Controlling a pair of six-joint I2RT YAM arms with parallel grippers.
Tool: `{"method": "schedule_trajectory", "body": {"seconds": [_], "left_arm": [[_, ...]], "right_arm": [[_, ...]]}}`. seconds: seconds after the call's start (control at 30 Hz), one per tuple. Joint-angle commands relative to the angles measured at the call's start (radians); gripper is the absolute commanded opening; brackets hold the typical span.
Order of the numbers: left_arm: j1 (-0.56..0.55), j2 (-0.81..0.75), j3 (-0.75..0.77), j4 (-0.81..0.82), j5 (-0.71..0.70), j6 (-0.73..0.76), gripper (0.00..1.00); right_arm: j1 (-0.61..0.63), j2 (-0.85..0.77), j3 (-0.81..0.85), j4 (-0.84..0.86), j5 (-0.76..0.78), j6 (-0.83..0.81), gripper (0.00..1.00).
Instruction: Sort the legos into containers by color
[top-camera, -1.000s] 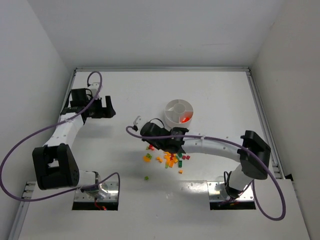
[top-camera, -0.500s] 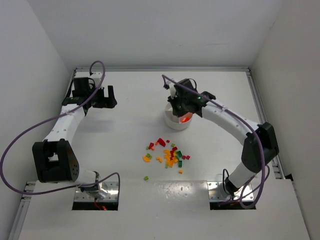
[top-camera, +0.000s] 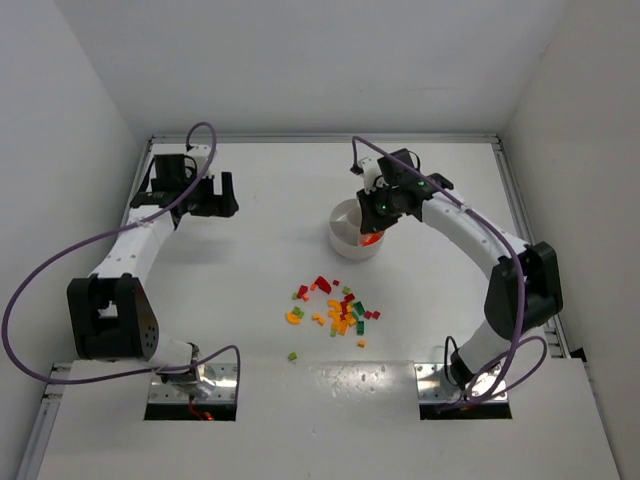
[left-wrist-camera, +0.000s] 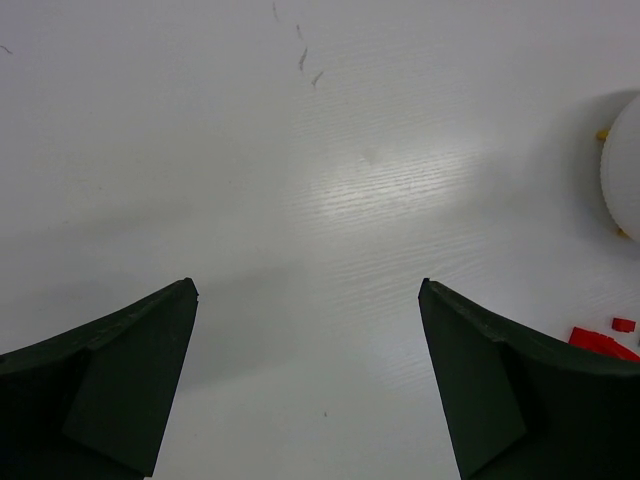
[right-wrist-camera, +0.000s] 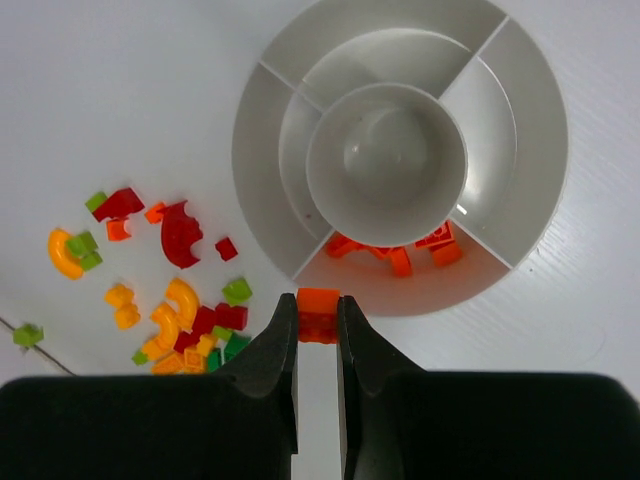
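From above, the left gripper (top-camera: 214, 194) hangs over the far left of the table (top-camera: 250, 260), well apart from everything else. The right gripper (top-camera: 378, 213) is above the right side of the dish (top-camera: 341, 216), which stands right of centre; orange shows in its near right compartment. The loose legos (top-camera: 335, 310) lie scattered near of the dish, towards the table's middle.

The left wrist view shows the left gripper (left-wrist-camera: 307, 287) spread wide with only bare table between its fingers. The dish (left-wrist-camera: 625, 165) edge is at the far right, with a few red legos (left-wrist-camera: 600, 340) near of it.

In the right wrist view, the right gripper (right-wrist-camera: 318, 300) is pinched tight on one orange brick (right-wrist-camera: 318, 302), seen at the near rim of the dish (right-wrist-camera: 250, 130), by the compartment that has orange pieces (right-wrist-camera: 400, 258) in it. The central cup (right-wrist-camera: 385, 150) holds nothing. Mixed legos (right-wrist-camera: 170, 300) lie to the left.
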Motion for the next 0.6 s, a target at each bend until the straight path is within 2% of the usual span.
{"method": "schedule_trajectory", "body": {"seconds": [0.0, 0.2, 0.23, 0.33, 0.53, 0.57], "left_arm": [[-0.017, 0.009, 0.043, 0.011, -0.006, -0.021, 0.99], [-0.026, 0.029, 0.052, 0.020, -0.006, -0.042, 0.99], [-0.035, 0.029, 0.052, 0.020, -0.006, -0.042, 0.99], [-0.035, 0.029, 0.052, 0.020, -0.016, -0.042, 0.99], [-0.035, 0.038, 0.061, 0.030, -0.016, -0.042, 0.99], [-0.035, 0.047, 0.070, 0.030, -0.016, -0.042, 0.99]], "right_arm": [[-0.017, -0.024, -0.016, -0.001, -0.050, -0.028, 0.00], [-0.038, 0.012, 0.007, 0.008, -0.037, -0.048, 0.11], [-0.038, 0.012, 0.007, 0.008, -0.028, -0.048, 0.18], [-0.047, 0.031, 0.027, 0.008, -0.019, -0.057, 0.27], [-0.047, 0.083, 0.074, 0.019, -0.001, -0.066, 0.37], [-0.047, 0.083, 0.087, 0.019, -0.001, -0.066, 0.42]]}}
